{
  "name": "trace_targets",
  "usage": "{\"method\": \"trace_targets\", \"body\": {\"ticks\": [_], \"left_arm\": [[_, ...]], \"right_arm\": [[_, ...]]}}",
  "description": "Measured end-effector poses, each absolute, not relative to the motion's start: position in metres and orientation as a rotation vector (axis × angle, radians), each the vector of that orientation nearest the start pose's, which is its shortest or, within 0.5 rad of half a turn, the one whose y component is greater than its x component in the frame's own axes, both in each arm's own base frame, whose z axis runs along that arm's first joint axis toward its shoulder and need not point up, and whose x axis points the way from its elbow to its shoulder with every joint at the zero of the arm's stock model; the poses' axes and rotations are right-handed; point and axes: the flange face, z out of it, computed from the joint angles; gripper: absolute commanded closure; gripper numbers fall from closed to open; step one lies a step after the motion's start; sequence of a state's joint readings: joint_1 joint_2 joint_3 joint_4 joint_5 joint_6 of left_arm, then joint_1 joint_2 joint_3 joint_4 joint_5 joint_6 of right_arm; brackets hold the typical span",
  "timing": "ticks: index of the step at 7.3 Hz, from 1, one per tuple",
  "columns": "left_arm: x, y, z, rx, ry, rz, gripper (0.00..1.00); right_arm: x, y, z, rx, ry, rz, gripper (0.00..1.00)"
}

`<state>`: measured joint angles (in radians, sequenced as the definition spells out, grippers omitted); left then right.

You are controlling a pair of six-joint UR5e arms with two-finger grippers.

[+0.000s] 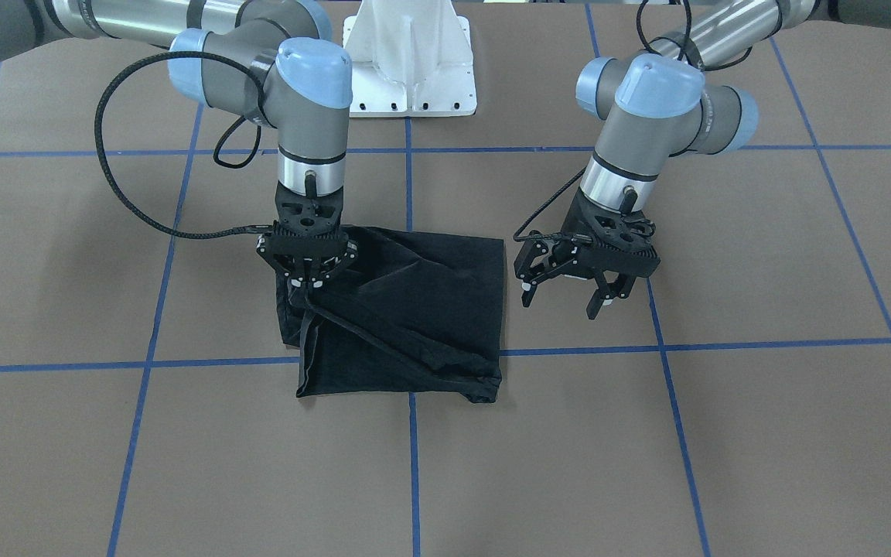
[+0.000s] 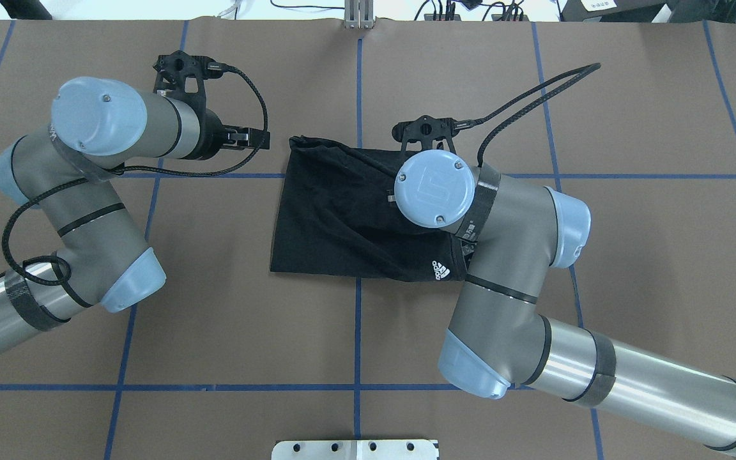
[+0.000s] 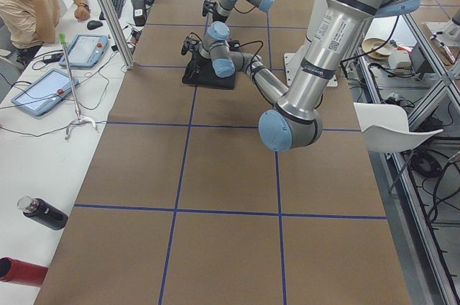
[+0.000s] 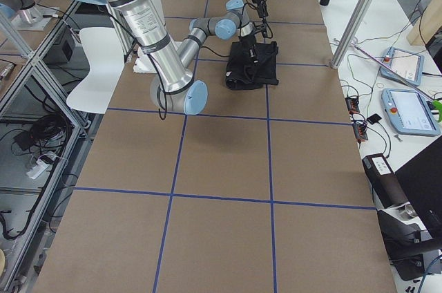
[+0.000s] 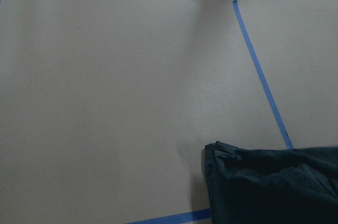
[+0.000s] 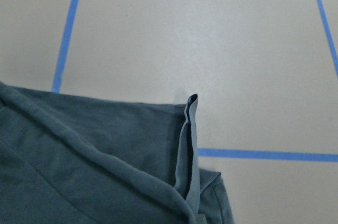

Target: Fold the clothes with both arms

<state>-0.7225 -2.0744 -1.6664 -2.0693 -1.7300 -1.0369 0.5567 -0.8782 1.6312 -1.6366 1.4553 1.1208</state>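
Crosswise lies the folded T-shirt [image 1: 430, 294], right fingers [image 1: 296, 272] pinching its edge, left fingers [image 1: 596, 302] apart.

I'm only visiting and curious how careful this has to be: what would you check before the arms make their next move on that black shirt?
1. The right end effector is shut on the black T-shirt: ok.
2. The left end effector is open: ok.
3. The left end effector grips the shirt: not ok; it hangs beside the edge, apart from it.
4. The shirt lies smooth: not ok; a raised ridge crosses it.
5. How many layers are pinched: cannot tell.
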Motion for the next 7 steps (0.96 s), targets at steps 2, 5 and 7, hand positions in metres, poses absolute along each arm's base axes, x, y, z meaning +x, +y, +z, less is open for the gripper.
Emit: {"method": "trace_targets", "body": {"ticks": [2,5,7], "left_arm": [[0.419,-0.526,0.271,0.527,0.968,-0.082,0.0],[0.421,-0.526,0.272,0.524,0.966,-0.081,0.0],[0.42,-0.525,0.271,0.526,0.969,-0.078,0.0]], "right_arm": [[-0.555,-0.541,0.274,0.484,-0.551,0.176,0.0],[-0.559,-0.575,0.278,0.488,-0.601,0.204,0.0],[-0.524,-0.591,0.26,0.396,-0.676,0.19,0.0]]}}
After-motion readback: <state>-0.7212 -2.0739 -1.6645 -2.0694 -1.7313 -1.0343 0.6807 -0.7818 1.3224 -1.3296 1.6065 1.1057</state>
